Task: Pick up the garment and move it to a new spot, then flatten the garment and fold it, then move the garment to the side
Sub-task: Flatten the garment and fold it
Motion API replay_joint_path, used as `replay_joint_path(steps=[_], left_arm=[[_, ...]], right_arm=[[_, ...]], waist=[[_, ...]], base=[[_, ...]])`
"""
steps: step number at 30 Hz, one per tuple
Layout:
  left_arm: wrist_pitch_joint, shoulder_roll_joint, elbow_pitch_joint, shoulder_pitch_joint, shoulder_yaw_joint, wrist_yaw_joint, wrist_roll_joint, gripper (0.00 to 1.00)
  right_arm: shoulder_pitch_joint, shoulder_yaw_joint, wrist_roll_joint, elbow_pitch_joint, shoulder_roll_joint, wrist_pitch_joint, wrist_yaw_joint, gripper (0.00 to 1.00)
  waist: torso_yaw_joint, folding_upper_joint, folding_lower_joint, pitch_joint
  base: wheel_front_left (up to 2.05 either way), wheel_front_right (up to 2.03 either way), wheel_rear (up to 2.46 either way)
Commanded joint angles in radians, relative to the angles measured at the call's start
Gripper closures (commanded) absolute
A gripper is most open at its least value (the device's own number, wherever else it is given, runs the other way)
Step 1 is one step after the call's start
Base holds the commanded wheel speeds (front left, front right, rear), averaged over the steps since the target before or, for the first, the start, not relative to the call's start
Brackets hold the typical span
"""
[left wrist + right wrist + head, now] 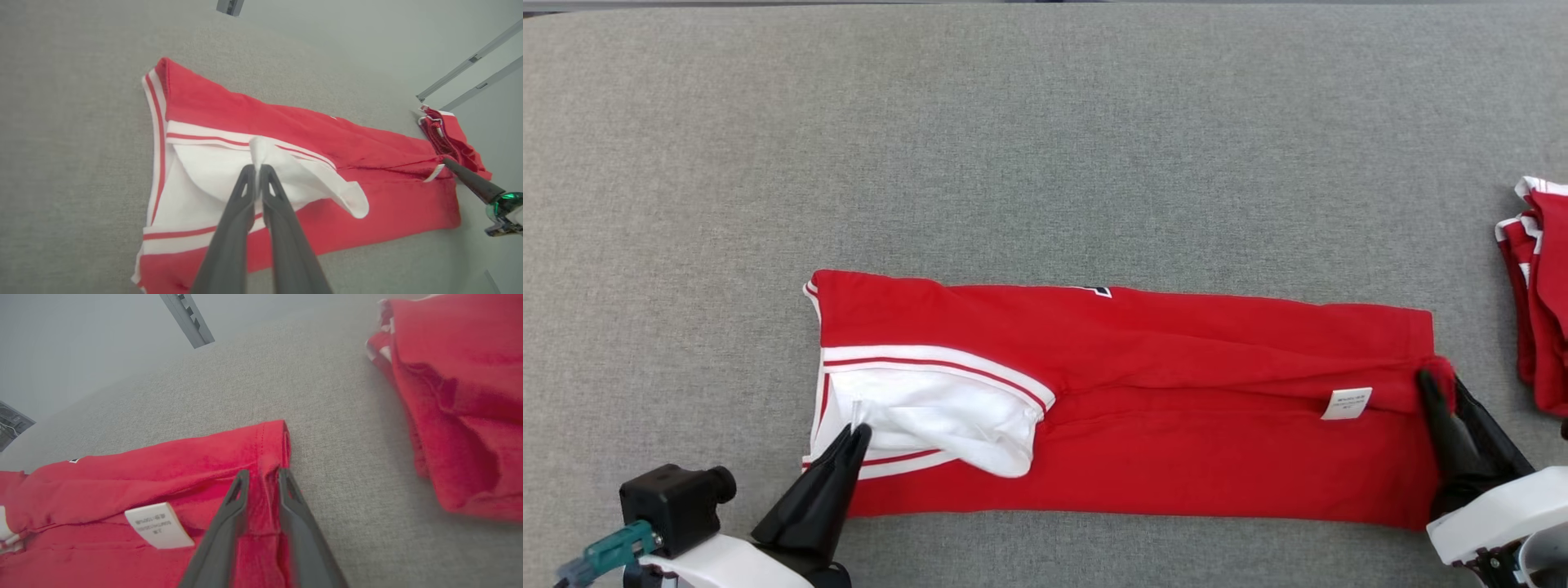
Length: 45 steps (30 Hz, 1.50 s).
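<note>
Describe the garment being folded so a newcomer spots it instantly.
On the grey surface, the garment is the long red band lying flat across the middle. Unlike the rumpled red pile at the right edge, it shows a white sleeve at its left end and a small white label near its right end.

This is looking like a robot test lab: a broad counter (1045, 122) clad in plain grey fabric is stretching wide, metal frame rails (470, 61) are running across bare pale grey surroundings, and a pile of matching red garments (1543, 310) is sitting at its edge.
</note>
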Motion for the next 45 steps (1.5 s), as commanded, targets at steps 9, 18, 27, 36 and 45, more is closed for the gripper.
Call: replay_joint_path(steps=[9, 18, 27, 36, 45], left_arm=[[-0.138, -0.045, 0.055, -0.089, 0.087, 0.075, 0.076, 0.00], [-0.312, -0.104, 0.125, -0.264, 0.078, 0.141, 0.256, 0.00], [-0.385, -0.134, 0.329, -0.395, 0.069, 0.118, 0.405, 0.00], [-0.388, -0.133, 0.376, -0.319, 0.110, 0.069, 0.445, 0.00], [-0.389, -0.136, 0.371, -0.259, 0.113, 0.047, 0.449, 0.00]], right_arm=[[-0.011, -0.065, -0.028, -0.051, 0.034, -0.123, 0.000, 0.00], [-0.070, -0.093, -0.160, -0.134, 0.090, -0.204, 0.001, 0.00], [-0.092, -0.043, -0.218, -0.100, 0.109, -0.214, 0.000, 0.00], [-0.049, -0.047, -0.244, -0.051, 0.113, -0.187, 0.001, 0.00], [-0.018, -0.057, -0.252, -0.033, 0.126, -0.161, 0.000, 0.00]], waist=[[-0.025, 0.0000, 0.0000, -0.017], [-0.054, 0.0000, 0.0000, -0.038], [-0.045, 0.0000, 0.0000, -0.061], [-0.039, 0.0000, 0.0000, -0.100], [-0.031, 0.0000, 0.0000, -0.129]], base=[[0.00, 0.00, 0.00], [0.00, 0.00, 0.00], [0.00, 0.00, 0.00], [0.00, 0.00, 0.00], [0.00, 0.00, 0.00]])
